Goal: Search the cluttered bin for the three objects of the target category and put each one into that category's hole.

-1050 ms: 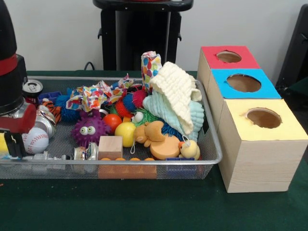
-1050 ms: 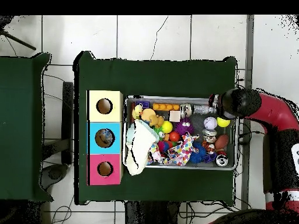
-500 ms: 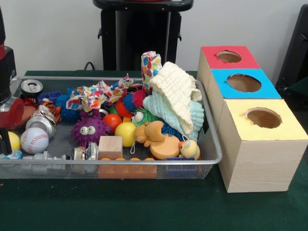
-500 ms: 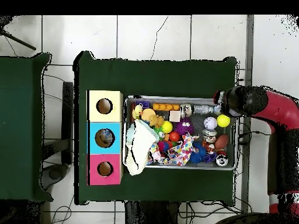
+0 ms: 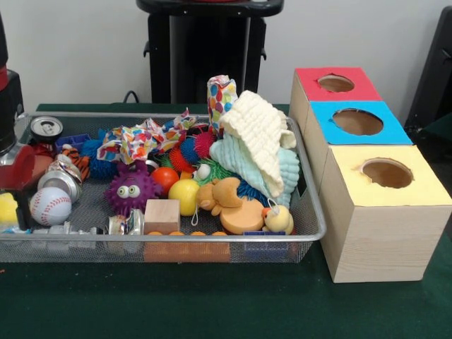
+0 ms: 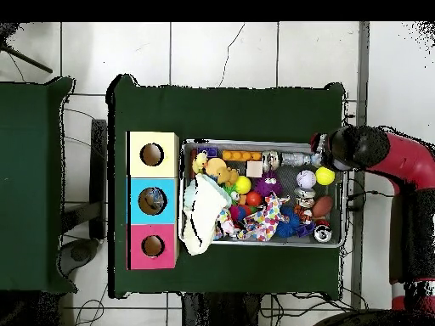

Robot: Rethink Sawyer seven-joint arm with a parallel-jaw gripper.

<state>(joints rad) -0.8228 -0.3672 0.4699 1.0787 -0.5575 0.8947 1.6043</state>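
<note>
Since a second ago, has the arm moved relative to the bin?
Yes. In the front view the arm has pulled left, off the bin toward its left end, uncovering more of the cans.

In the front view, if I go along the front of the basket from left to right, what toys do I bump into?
Baseball → purple spiky ball with eyes → wooden block → yellow ball → orange teddy → little yellow duck.
</note>
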